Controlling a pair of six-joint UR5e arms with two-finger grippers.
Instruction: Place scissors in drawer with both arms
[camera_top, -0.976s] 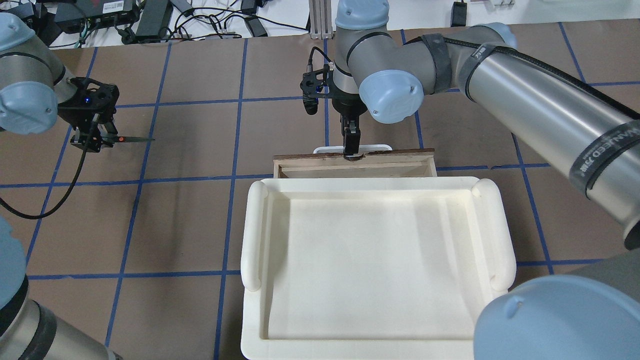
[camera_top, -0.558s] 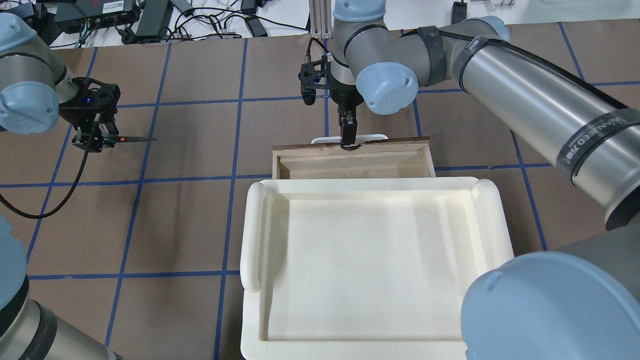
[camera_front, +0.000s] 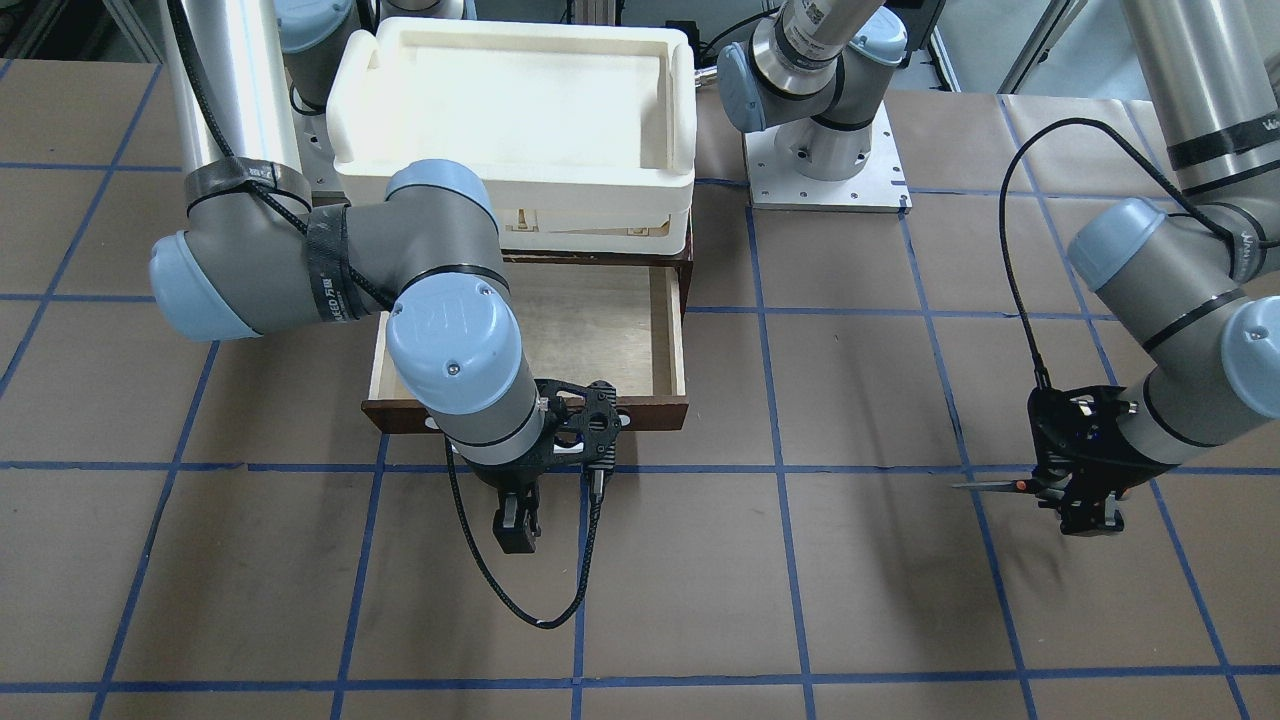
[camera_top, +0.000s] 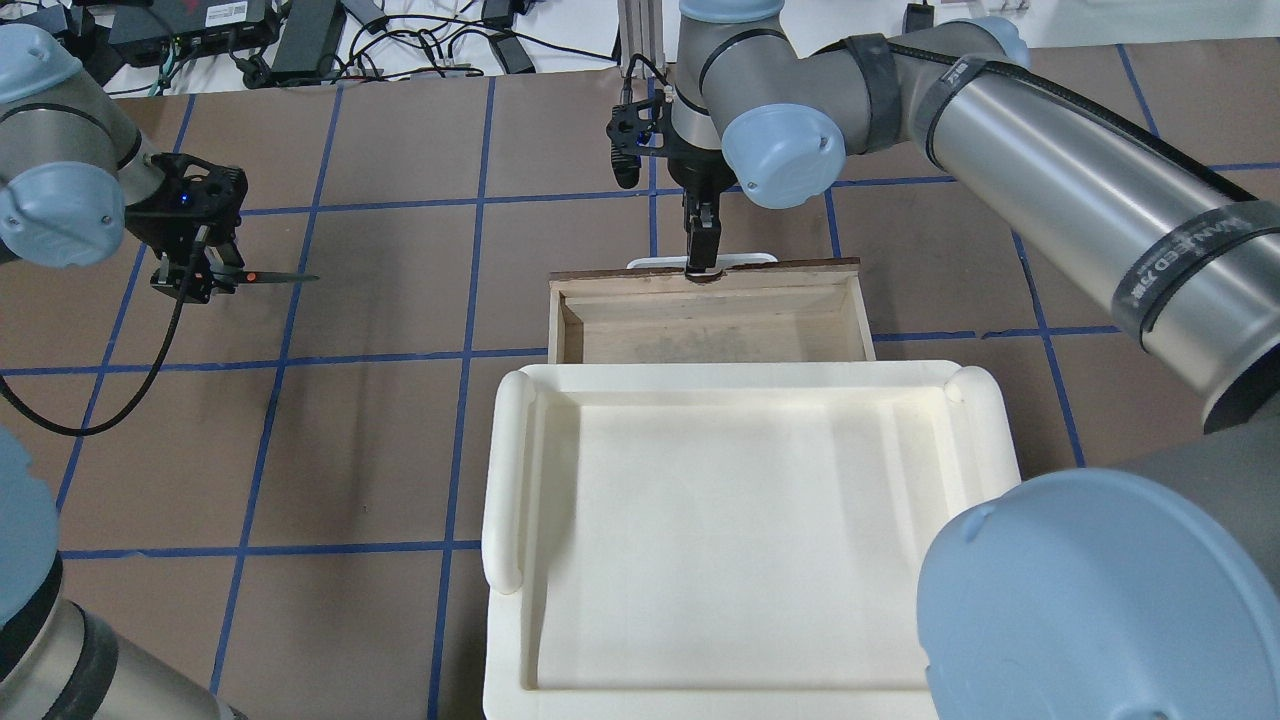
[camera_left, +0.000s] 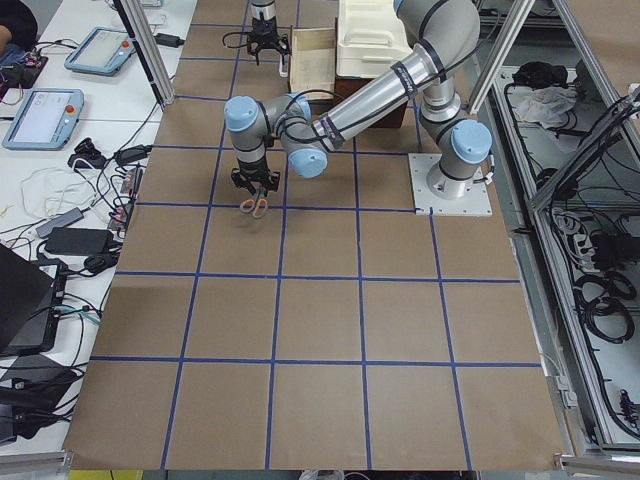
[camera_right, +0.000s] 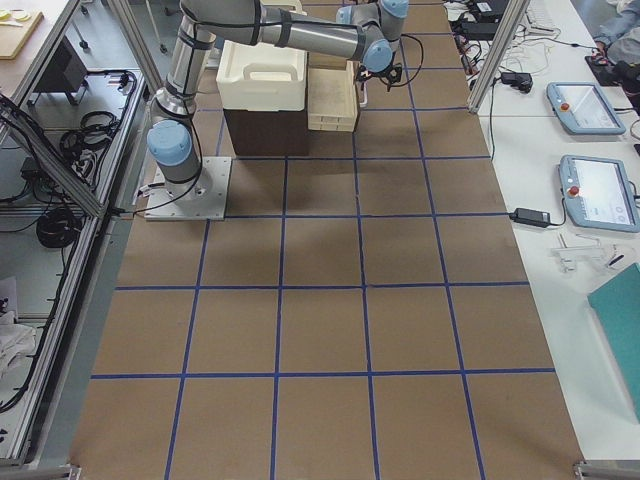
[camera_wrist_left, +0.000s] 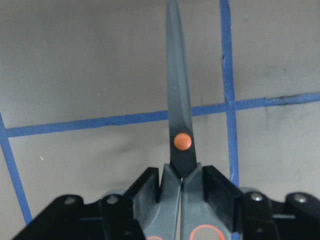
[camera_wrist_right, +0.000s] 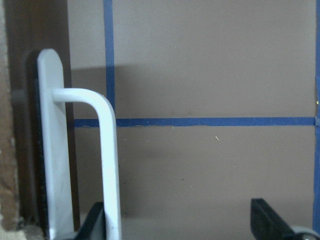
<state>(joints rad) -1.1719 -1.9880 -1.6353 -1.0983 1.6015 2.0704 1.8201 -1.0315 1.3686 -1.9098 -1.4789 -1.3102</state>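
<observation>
My left gripper (camera_top: 190, 278) is shut on the grey handles of the scissors (camera_top: 268, 277) and holds them level above the table at the left. The blades point toward the middle. The left wrist view shows the blades (camera_wrist_left: 179, 115) closed, with the orange pivot dot. The drawer (camera_top: 560, 330) stands pulled out from under the cream tray, and its pale inside is empty. My right gripper (camera_top: 700, 258) is at the drawer's white handle (camera_wrist_right: 110, 165). Its jaws are wide apart, with one finger (camera_wrist_right: 95, 222) tucked behind the bar.
A cream-white plastic tray (camera_top: 505, 470) sits on top of the dark cabinet, nearer the robot than the drawer. Brown table with blue tape lines lies between the scissors and the drawer. Cables and power bricks (camera_top: 300, 40) lie past the far edge.
The drawer has slid farther out, away from the robot. My right gripper moved the same way at its handle. My left gripper with the scissors has barely shifted.
</observation>
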